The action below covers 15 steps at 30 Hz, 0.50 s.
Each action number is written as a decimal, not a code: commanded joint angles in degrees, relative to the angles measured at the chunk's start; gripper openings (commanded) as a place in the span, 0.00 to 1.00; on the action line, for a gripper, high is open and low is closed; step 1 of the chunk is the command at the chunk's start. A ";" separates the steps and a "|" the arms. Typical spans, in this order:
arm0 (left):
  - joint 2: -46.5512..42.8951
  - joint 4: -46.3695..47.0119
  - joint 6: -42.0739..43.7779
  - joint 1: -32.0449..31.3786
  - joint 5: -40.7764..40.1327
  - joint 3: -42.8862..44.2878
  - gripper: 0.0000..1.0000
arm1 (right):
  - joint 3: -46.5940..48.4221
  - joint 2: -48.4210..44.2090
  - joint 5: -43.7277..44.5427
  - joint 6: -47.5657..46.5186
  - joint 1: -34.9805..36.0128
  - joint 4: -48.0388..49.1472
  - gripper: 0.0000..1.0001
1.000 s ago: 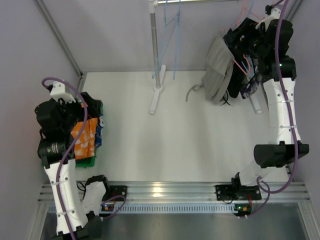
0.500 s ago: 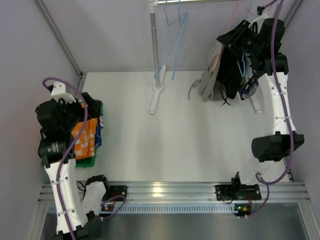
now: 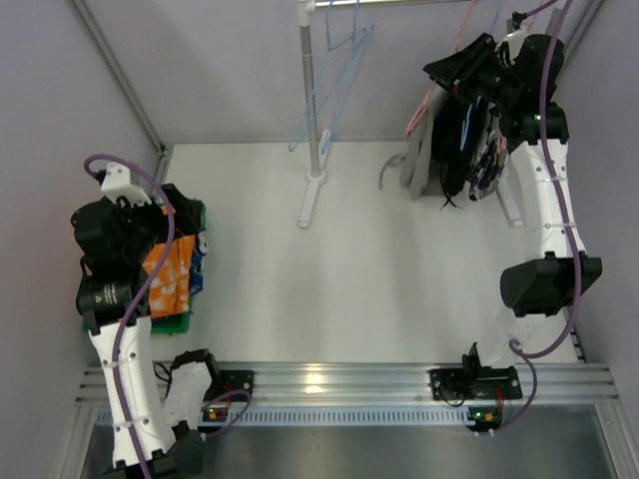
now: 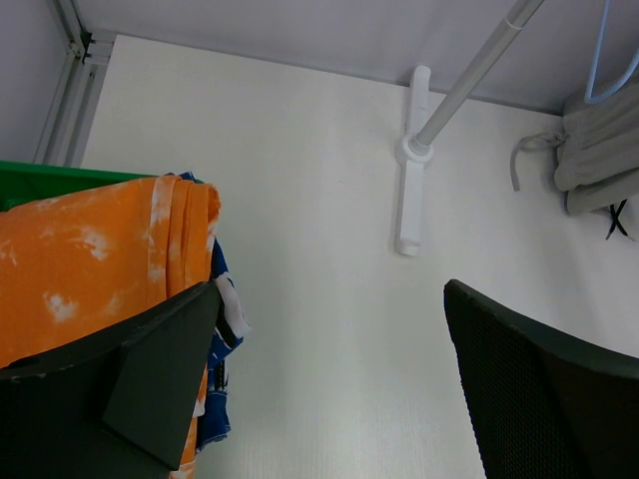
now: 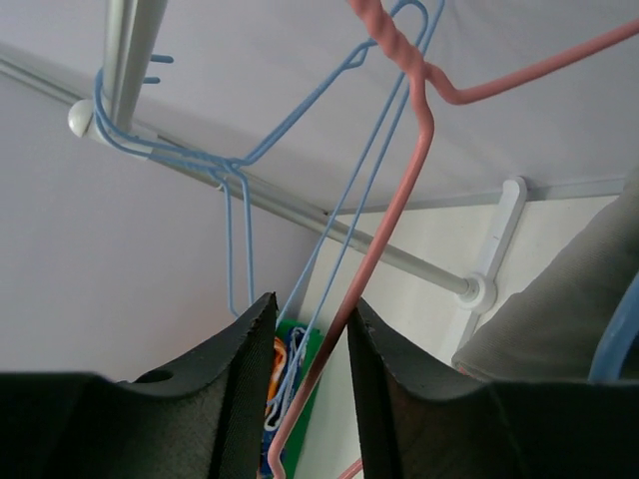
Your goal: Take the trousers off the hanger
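R gripper [image 5: 310, 304] up at rack rail [image 5: 128, 40]. Jaws only narrowly parted; pink hanger [image 5: 419, 130] wire runs thru gap, no pinch visible. Blue hangers [image 3: 334, 70] hooked on same rail. Grey trousers [image 3: 417, 155] hang by pink hanger, just beside R wrist, far-R of table [image 3: 379, 269].

L gripper [image 4: 334, 299] released, jaws wide apart, above green bin [image 4: 50, 180]. Orange trousers [image 4: 90, 259] draped over bin edge, blue-patterned pair [image 4: 225, 319] under them.
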 commanded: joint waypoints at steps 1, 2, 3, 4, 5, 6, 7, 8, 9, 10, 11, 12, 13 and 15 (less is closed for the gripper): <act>0.43 2.22 -0.94 0.13 0.49 -0.15 0.99 | 0.38 0.10 -2.20 3.90 -0.68 7.87 0.36; 0.51 2.22 -1.03 0.13 0.49 -0.15 0.99 | 0.39 0.19 -2.20 4.17 -0.68 8.23 0.36; 0.69 2.22 -1.03 0.13 0.49 -0.15 0.99 | 0.47 0.28 -1.94 4.78 -0.68 8.49 0.36; 0.60 2.22 -1.03 0.05 0.49 -0.06 0.99 | 0.65 0.54 -1.76 5.22 -0.60 8.84 0.36; 0.78 2.14 -1.03 0.13 0.49 0.03 0.99 | 0.65 0.72 -1.41 5.49 -0.60 9.11 0.37; 0.69 2.05 -1.03 0.13 0.41 0.03 0.99 | 0.74 0.90 -0.62 5.84 -0.25 9.11 0.37; 0.60 2.13 -1.21 0.13 0.23 -0.06 0.99 | 1.09 1.25 -0.18 6.19 -0.07 9.20 0.38; 0.60 2.05 -1.21 0.13 0.32 -0.15 0.99 | 1.26 1.42 0.17 6.54 0.45 9.11 0.38; 0.60 2.05 -1.30 0.13 0.40 -0.23 0.99 | 1.53 1.69 0.78 6.89 0.81 9.11 0.39; 0.52 2.05 -1.56 0.05 0.32 -0.32 0.99 | 2.14 2.21 1.05 7.16 1.16 9.02 0.40; 0.52 2.05 -1.73 0.13 0.32 -0.58 0.99 | 2.32 2.39 1.23 7.51 1.51 9.11 0.40; 0.52 2.05 -1.91 0.13 0.49 -0.67 0.99 | 2.49 2.65 2.36 8.64 2.21 9.37 0.40; 0.52 2.05 -2.09 0.13 0.41 -0.67 0.99 | 3.02 2.83 2.98 9.17 2.57 9.20 0.40; 0.60 2.05 -2.09 0.13 0.41 -0.76 0.99 | 4.33 3.62 4.82 10.84 3.79 7.89 0.40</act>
